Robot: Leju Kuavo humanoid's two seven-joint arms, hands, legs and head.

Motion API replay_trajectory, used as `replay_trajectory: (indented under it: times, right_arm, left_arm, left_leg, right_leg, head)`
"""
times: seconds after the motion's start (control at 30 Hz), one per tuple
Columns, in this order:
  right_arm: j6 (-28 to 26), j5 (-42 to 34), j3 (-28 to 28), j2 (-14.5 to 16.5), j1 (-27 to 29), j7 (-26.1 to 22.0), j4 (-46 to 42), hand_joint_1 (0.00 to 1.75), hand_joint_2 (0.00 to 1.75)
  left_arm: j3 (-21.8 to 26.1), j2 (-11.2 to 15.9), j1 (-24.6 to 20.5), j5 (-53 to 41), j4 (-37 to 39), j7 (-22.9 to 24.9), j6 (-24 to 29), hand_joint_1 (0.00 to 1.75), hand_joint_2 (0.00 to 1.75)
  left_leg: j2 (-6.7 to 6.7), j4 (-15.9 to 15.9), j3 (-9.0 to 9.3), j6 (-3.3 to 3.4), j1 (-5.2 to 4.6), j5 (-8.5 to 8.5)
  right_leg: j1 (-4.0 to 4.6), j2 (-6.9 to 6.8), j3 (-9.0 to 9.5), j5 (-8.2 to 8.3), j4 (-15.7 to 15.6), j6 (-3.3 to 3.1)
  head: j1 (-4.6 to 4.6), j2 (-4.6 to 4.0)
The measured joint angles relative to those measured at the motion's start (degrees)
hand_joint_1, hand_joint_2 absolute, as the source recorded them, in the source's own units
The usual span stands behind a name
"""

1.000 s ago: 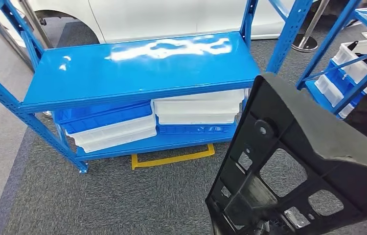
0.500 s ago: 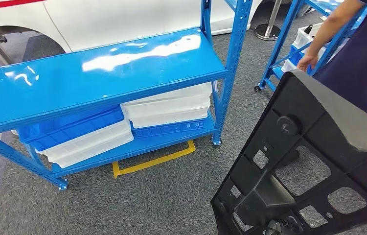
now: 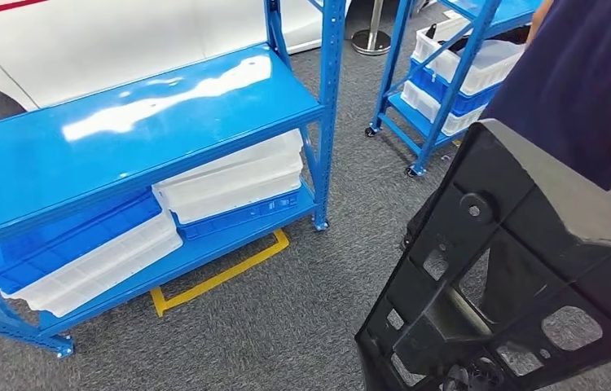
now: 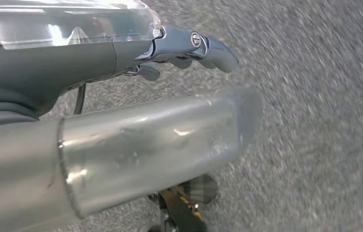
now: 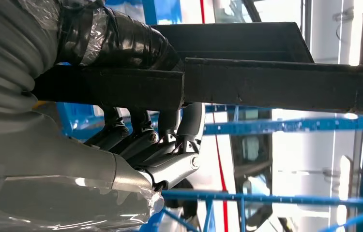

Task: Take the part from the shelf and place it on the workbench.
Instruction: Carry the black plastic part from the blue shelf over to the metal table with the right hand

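Note:
The part [image 3: 530,269] is a large black plastic panel with cut-out openings, held tilted at the lower right of the head view. In the right wrist view my right hand [image 5: 136,140] grips the edge of the part [image 5: 266,82], with the taped thumb on one face and the fingers [image 5: 170,159] curled under the other. My left hand [image 4: 136,53] hangs over grey carpet, holding nothing, its fingers loosely apart from the thumb. The blue shelf [image 3: 123,122] stands to the left with its top board bare.
White bins [image 3: 229,179] and a blue bin [image 3: 58,244] sit on the shelf's lower level, with a yellow floor marking [image 3: 221,277] in front. A wheeled blue rack [image 3: 432,90] with bins [image 3: 481,65] stands behind. A person in dark blue [image 3: 579,81] is close on the right.
The whole picture has shifted left, so the camera has turned right. The person now fills the upper right, much nearer. The part stays in my right hand.

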Motion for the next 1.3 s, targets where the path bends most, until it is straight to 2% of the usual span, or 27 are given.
replay_trajectory:
  times: [0.07,0.1,0.17,0.2,0.27,0.33,0.37,0.4,0.43,0.47,0.53,0.6,0.63,0.67,0.7,0.77,0.83,0.87,0.9,0.93,0.97,1.03,1.1,1.13,1.2,1.23,1.3]
  right_arm:
    - [0.39,0.04,-0.06,0.13,-0.02,0.00,0.05,1.75,1.75]
    - [0.83,0.09,-0.15,0.34,-0.04,-0.03,0.08,1.75,1.75]
    - [1.98,0.39,-0.44,0.98,-0.03,-0.17,0.16,1.75,1.75]
    - [2.44,0.63,-0.60,1.30,-0.03,-0.28,0.19,1.75,1.75]
    - [3.08,1.09,-0.82,1.86,-0.21,-0.56,0.26,1.75,1.75]
    - [3.29,1.48,-0.91,2.25,-0.53,-0.89,0.40,1.75,1.75]
    - [3.23,1.70,-0.95,2.35,-0.63,-1.04,0.50,1.75,1.75]
    - [3.10,1.88,-0.99,2.40,-0.67,-1.15,0.58,1.75,1.75]
    - [2.96,2.03,-1.04,2.44,-0.69,-1.24,0.64,1.75,1.75]
    - [2.86,2.10,-1.10,2.49,-0.72,-1.27,0.68,1.75,1.75]
    - [2.78,2.14,-1.21,2.60,-0.85,-1.33,0.70,1.75,1.75]
    - [2.72,2.15,-1.28,2.70,-1.11,-1.42,0.77,1.75,1.75]
    - [2.63,2.15,-1.32,2.75,-1.20,-1.51,0.80,1.75,1.75]
    - [2.51,2.17,-1.36,2.77,-1.26,-1.62,0.83,1.75,1.75]
    - [2.37,2.19,-1.39,2.78,-1.26,-1.73,0.84,1.75,1.75]
    - [2.17,2.23,-1.44,2.77,-1.37,-1.86,0.84,1.75,1.75]
    - [2.13,2.23,-1.45,2.76,-1.65,-1.87,0.87,1.75,1.75]
    - [2.13,2.22,-1.46,2.75,-1.77,-1.86,0.89,1.75,1.75]
    - [2.14,2.22,-1.48,2.75,-1.79,-1.86,0.92,1.75,1.75]
    - [2.15,2.21,-1.49,2.75,-1.78,-1.86,0.94,1.75,1.75]
    - [2.16,2.21,-1.51,2.75,-1.77,-1.86,0.95,1.75,1.75]
    - [2.17,2.21,-1.54,2.75,-1.79,-1.87,0.90,1.75,1.75]
    - [2.17,2.20,-1.55,2.75,-1.90,-1.90,0.81,1.75,1.75]
    - [2.17,2.18,-1.58,2.75,-1.91,-1.91,0.79,1.75,1.75]
    - [2.18,2.14,-1.69,2.76,-1.76,-1.93,0.70,1.75,1.75]
    - [2.20,2.10,-1.74,2.76,-1.68,-1.93,0.60,1.75,1.75]
    - [2.31,2.02,-1.79,2.79,-1.71,-1.92,0.42,1.75,1.75]
  left_arm:
    - [0.01,-0.04,-0.09,0.01,0.00,0.12,0.02,0.00,0.00]
    - [0.03,-0.04,-0.17,0.01,0.00,0.21,0.02,0.00,0.00]
    - [0.06,-0.04,-0.37,0.05,0.00,0.36,-0.04,0.00,0.00]
    - [0.07,0.02,-0.50,0.09,0.00,0.36,-0.12,0.00,0.00]
    - [0.09,0.13,-0.58,0.19,0.00,0.24,-0.38,0.00,0.00]
    - [0.19,0.26,-0.47,0.32,0.00,0.06,-0.74,0.00,0.00]
    - [0.28,0.32,-0.39,0.46,0.00,-0.05,-0.89,0.00,0.00]
    - [0.37,0.39,-0.33,0.60,0.00,-0.19,-0.98,0.00,0.00]
    - [0.45,0.48,-0.32,0.73,0.00,-0.37,-1.04,0.00,0.00]
    - [0.50,0.57,-0.34,0.82,0.00,-0.53,-1.05,0.00,0.00]
    - [0.54,0.80,-0.37,0.86,0.00,-0.72,-1.08,0.00,0.00]
    - [0.59,1.00,-0.38,0.91,0.00,-0.80,-1.19,0.00,0.00]
    - [0.61,1.08,-0.45,0.95,0.00,-0.85,-1.29,0.00,0.00]
    - [0.63,1.12,-0.56,0.99,0.00,-0.92,-1.41,0.00,0.00]
    - [0.65,1.15,-0.70,1.02,0.01,-1.02,-1.52,0.00,0.00]
    - [0.67,1.14,-0.79,1.03,0.02,-1.31,-1.69,0.00,0.00]
    - [0.72,1.14,-0.61,1.03,0.02,-1.50,-1.72,0.00,0.00]
    - [0.75,1.14,-0.50,1.03,0.02,-1.52,-1.71,0.00,0.00]
    - [0.78,1.15,-0.46,1.02,0.02,-1.54,-1.70,0.00,0.00]
    - [0.80,1.15,-0.49,0.99,0.02,-1.56,-1.70,0.00,0.00]
    - [0.80,1.15,-0.58,0.95,0.02,-1.58,-1.70,0.00,0.00]
    - [0.80,1.15,-0.72,0.85,0.02,-1.62,-1.72,0.00,0.00]
    - [0.80,1.14,-0.75,0.81,0.02,-1.66,-1.72,0.00,0.00]
    - [0.80,1.14,-0.81,0.81,0.02,-1.69,-1.71,0.00,0.00]
    - [0.80,1.15,-1.09,0.80,0.02,-1.74,-1.70,0.00,0.00]
    - [0.80,1.15,-1.21,0.78,0.02,-1.78,-1.78,0.00,0.00]
    - [0.79,1.15,-1.18,0.73,0.03,-1.86,-2.21,0.00,0.00]
  left_leg:
    - [1.10,0.58,0.05,-0.61,-0.21,-0.51]
    - [1.56,0.77,0.18,-0.94,-0.31,-0.69]
    - [2.44,0.77,0.45,-1.50,-0.34,-0.81]
    - [2.08,0.99,0.54,-1.78,-0.24,-1.14]
    - [-0.64,4.08,-0.66,-2.30,0.04,-3.61]
    - [-3.55,11.15,-3.70,-2.64,0.23,-7.58]
    - [-4.04,14.57,-5.25,-2.73,0.26,-8.84]
    - [-4.24,16.47,-6.16,-2.75,0.25,-9.09]
    - [-4.39,16.16,-6.12,-2.66,0.24,-8.05]
    - [-4.72,13.58,-5.05,-2.48,0.24,-5.99]
    - [-7.07,5.93,-1.85,-1.87,0.25,-1.89]
    - [-9.21,1.65,-0.15,-1.39,0.19,-0.73]
    - [-9.37,1.25,0.01,-1.26,0.13,-0.91]
    - [-8.79,0.83,0.12,-1.07,0.09,-0.84]
    - [-8.01,0.43,0.26,-0.84,0.18,-0.63]
    - [-6.37,-0.52,0.53,-0.25,0.41,-0.03]
    - [-4.55,-0.87,0.64,0.15,0.31,0.11]
    - [-3.61,-0.84,0.60,0.26,0.19,0.06]
    - [-2.65,-0.79,0.58,0.30,0.09,-0.03]
    - [-1.79,-0.74,0.59,0.27,0.04,-0.13]
    - [-1.01,-0.67,0.65,0.21,0.03,-0.26]
    - [0.31,-0.43,0.93,-0.12,-0.09,-0.68]
    - [1.43,-0.04,1.12,-0.65,-0.38,-1.20]
    - [2.03,0.09,1.22,-0.93,-0.52,-1.39]
    - [2.75,0.29,1.46,-1.43,-0.41,-1.77]
    - [1.86,0.90,1.34,-1.71,-0.27,-2.42]
    - [-1.52,5.27,-0.45,-2.15,0.08,-5.45]
  right_leg:
    - [0.34,-1.60,3.36,1.39,-5.75,-0.59]
    - [0.55,-1.84,3.78,1.34,-6.69,-0.97]
    - [0.64,-0.69,3.59,1.60,-6.66,-1.68]
    - [0.52,-0.16,3.53,1.80,-6.86,-2.04]
    - [0.16,0.89,3.47,2.24,-7.27,-2.72]
    - [0.15,2.04,3.26,2.42,-7.31,-3.03]
    - [0.21,2.77,3.17,2.46,-7.27,-3.08]
    - [0.26,3.50,3.13,2.48,-7.20,-3.11]
    - [0.30,4.31,3.13,2.49,-7.11,-3.11]
    - [0.33,5.14,3.17,2.49,-7.01,-3.10]
    - [0.34,6.69,3.19,2.54,-6.87,-2.94]
    - [0.17,8.14,2.75,2.80,-6.77,-2.34]
    - [0.04,8.84,2.41,3.05,-6.81,-1.87]
    - [-0.04,9.59,2.09,3.32,-6.91,-1.37]
    - [-0.02,9.58,1.85,3.37,-6.84,-0.99]
    - [0.32,6.96,0.66,1.83,-4.66,-0.51]
    - [0.42,3.32,-2.43,-1.87,1.81,-0.31]
    - [0.34,2.53,-4.14,-3.52,5.43,-0.20]
    - [0.23,2.10,-5.29,-4.32,8.03,-0.10]
    - [0.15,1.84,-5.39,-3.99,8.60,-0.04]
    - [0.10,1.51,-4.31,-2.70,6.98,-0.04]
    - [0.26,-0.55,0.28,0.69,-0.67,-0.25]
    - [0.65,-2.39,3.33,2.03,-6.25,-0.76]
    - [0.89,-2.48,3.61,1.92,-7.06,-1.01]
    - [0.88,-1.15,3.40,2.10,-7.30,-1.66]
    - [0.78,-0.51,3.39,2.26,-7.50,-1.99]
    - [0.50,0.64,3.41,2.58,-7.81,-2.64]
  head:
    - [-0.01,0.00]
    - [-0.01,0.00]
    - [-0.01,0.00]
    - [-0.01,0.00]
    - [-0.02,0.00]
    - [-0.02,0.00]
    - [-0.02,0.00]
    - [-0.02,0.00]
    - [-0.02,0.00]
    - [-0.02,0.00]
    - [-0.01,0.00]
    - [-0.03,0.00]
    - [-0.04,0.00]
    - [-0.06,0.00]
    - [-0.04,0.00]
    - [0.01,0.00]
    - [0.04,0.00]
    - [0.04,0.00]
    - [0.04,0.00]
    - [0.04,0.00]
    - [0.04,0.00]
    - [0.04,0.00]
    - [0.02,0.00]
    - [0.00,0.00]
    - [-0.01,0.00]
    - [-0.01,0.00]
    - [-0.01,0.00]
